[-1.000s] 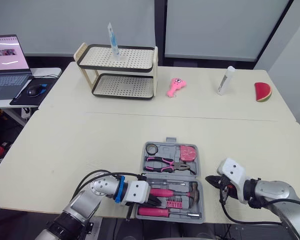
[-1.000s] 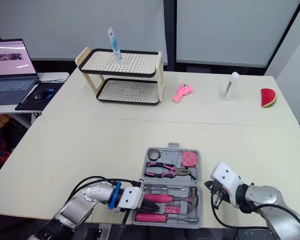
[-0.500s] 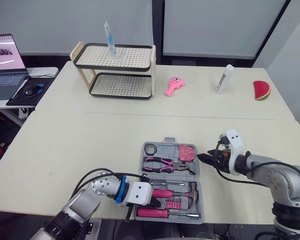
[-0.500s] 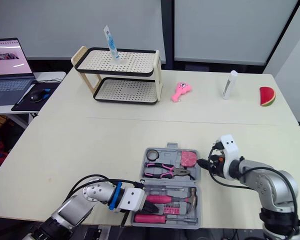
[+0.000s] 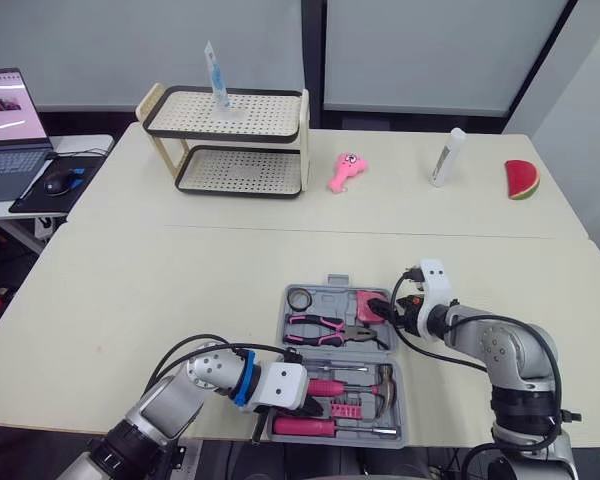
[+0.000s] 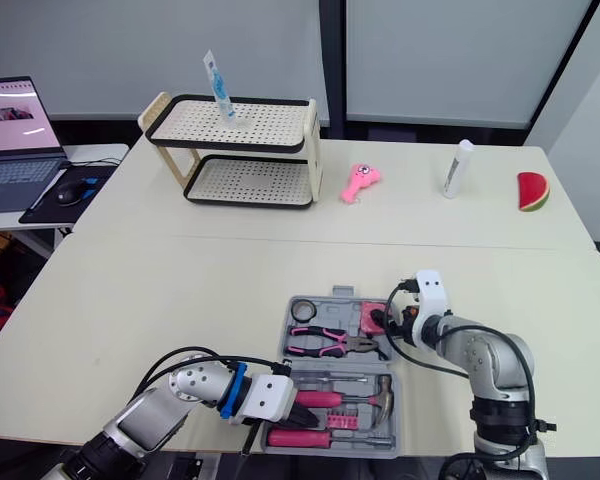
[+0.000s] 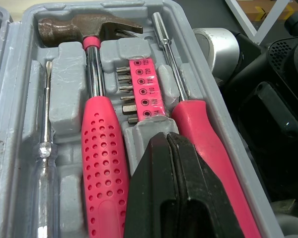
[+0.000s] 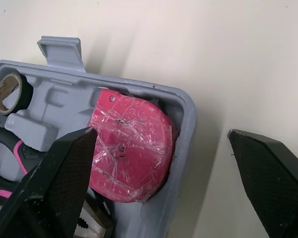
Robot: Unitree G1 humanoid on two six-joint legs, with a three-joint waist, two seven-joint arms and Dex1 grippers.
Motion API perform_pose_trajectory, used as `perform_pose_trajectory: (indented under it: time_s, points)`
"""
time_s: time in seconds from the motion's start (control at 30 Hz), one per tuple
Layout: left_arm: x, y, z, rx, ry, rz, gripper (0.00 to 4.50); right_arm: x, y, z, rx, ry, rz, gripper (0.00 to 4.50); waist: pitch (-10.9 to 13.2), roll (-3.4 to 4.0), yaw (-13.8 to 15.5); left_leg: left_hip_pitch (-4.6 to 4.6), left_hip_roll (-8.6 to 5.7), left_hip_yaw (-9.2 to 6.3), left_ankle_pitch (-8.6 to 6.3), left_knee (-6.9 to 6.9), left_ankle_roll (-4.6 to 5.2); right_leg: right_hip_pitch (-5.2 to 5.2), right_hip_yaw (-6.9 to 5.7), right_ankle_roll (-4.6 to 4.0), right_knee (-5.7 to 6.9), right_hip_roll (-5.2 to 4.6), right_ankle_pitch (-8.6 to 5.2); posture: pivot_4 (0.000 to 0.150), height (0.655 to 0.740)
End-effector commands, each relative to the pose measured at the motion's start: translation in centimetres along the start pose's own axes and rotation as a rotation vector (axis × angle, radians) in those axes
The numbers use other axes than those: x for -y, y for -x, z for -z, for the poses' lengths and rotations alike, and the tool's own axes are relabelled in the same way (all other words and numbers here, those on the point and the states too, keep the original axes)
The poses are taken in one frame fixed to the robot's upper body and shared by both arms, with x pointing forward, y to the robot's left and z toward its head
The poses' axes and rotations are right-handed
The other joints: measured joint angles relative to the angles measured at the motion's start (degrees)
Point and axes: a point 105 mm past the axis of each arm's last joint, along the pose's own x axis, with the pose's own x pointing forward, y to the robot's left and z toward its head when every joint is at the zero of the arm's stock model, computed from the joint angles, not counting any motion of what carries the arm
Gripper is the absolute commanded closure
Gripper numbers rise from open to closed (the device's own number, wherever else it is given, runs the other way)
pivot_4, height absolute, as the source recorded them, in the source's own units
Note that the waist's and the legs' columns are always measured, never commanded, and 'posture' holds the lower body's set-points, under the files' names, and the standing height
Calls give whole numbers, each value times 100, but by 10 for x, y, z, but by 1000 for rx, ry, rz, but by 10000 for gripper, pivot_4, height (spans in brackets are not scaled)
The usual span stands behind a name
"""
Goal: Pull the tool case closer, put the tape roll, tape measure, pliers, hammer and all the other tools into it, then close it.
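Right pincer (image 5: 384,309): spread wide, astride the right wall of the tool case (image 5: 337,284), by the tape measure (image 8: 129,144) in its far corner; we see it has swung in from the near edge.
Left pincer (image 7: 167,141): closed, empty, beside the hammer (image 7: 97,148).
Meaning: tools packed; closing looks next.

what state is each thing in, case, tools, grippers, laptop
tool case: open, lying flat
tape roll: seated in the case
tape measure: seated in the case
pliers: in the case
hammer: in the case
left gripper: shut, holding nothing
right gripper: open, straddling the case wall
laptop: open, screen lit
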Motion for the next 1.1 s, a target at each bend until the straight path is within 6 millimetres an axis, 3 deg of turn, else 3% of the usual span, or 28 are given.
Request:
perform_pose_trajectory:
  time_s: [0.03,0.33,0.6,0.87,1.1]
  points:
    - [13,-2,16,-74,45,48,45000,-19,-8,3,-24,-14,-118,214,0,0,-42,1,1,0,0,0,0,1,0,0,0,0,0,1500,7350]
    - [17,2,24,-101,52,67,45000,-39,-9,-10,40,-9,-270,214,-1,3,-104,4,2,0,0,-4,0,0,1,0,2,3,0,1500,7350]
    - [18,2,25,-111,52,79,45000,-59,5,-18,91,53,-477,214,-1,4,-107,7,2,0,0,-7,0,0,1,-1,6,3,0,1500,7350]
    - [19,5,26,-121,52,88,45000,-63,5,-22,119,183,-518,214,-2,5,-124,10,2,0,1,-7,1,1,1,-1,11,4,1,1500,7350]
    - [19,6,27,-128,49,92,45000,-68,10,-29,148,195,-562,214,-2,5,-124,12,2,-1,1,-7,1,2,1,-2,12,4,1,1500,7350]
